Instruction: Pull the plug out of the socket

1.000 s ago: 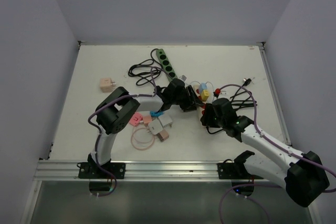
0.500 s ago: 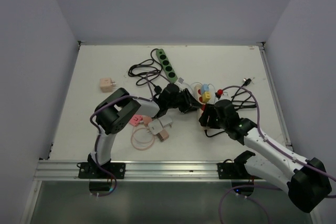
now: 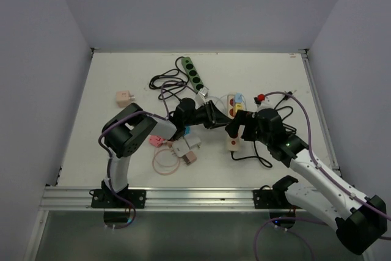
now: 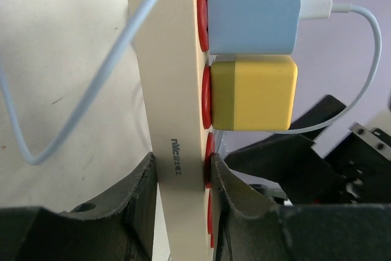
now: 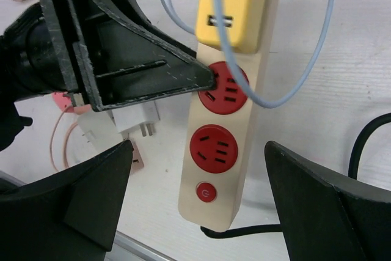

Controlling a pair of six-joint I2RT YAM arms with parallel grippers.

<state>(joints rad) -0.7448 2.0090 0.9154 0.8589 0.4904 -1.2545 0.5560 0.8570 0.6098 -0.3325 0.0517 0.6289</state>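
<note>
The socket is a beige power strip (image 3: 232,143) with red outlets (image 5: 219,144). A yellow plug (image 4: 253,93) and a blue plug (image 4: 253,7) with a white cable sit in it side by side. My left gripper (image 4: 181,175) is shut on the strip's body just below the yellow plug, seen in the top view as the left gripper (image 3: 214,117) coming in from the left. My right gripper (image 5: 208,197) hangs open above the strip's switch end, its fingers (image 5: 91,194) wide on either side and touching nothing.
A green power strip (image 3: 193,74) and black cables (image 3: 165,84) lie at the back. White and pink adapters (image 3: 183,148) and a pink cable coil (image 3: 165,162) lie near the left arm. A pink adapter (image 3: 124,97) sits far left. Black cords (image 3: 281,111) trail right.
My left gripper has closed on the beige strip. The right gripper's jaws have spread wide and it now hangs over the strip's switch end.
</note>
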